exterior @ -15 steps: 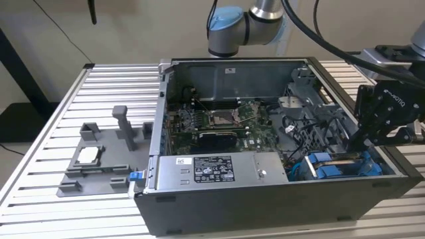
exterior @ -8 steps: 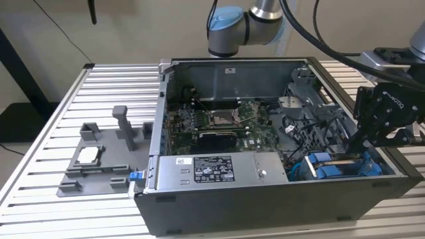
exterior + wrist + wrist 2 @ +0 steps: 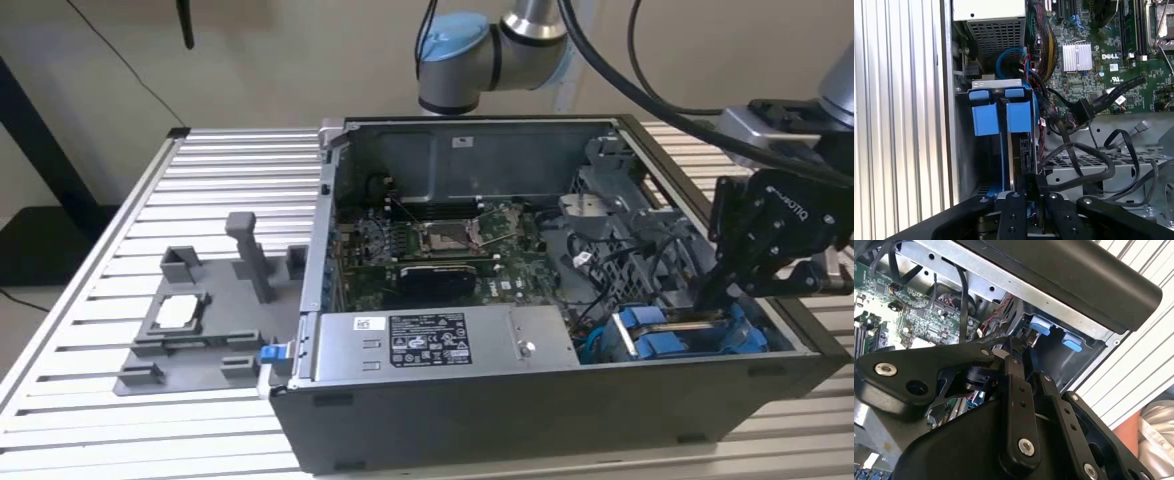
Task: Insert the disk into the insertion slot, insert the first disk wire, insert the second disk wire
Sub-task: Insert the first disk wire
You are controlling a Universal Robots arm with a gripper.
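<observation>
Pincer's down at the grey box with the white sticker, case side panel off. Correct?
Not quite. In the exterior view the pincer is down at the blue-tabbed insertion slot, to the exterior view's right of the grey box with the white sticker. The case does have its side panel off.

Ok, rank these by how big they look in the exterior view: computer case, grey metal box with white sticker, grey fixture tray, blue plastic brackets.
1. computer case, clearly the largest.
2. grey metal box and grey fixture tray: they look about alike, so they are left unranked.
3. blue plastic brackets, the smallest.
</observation>
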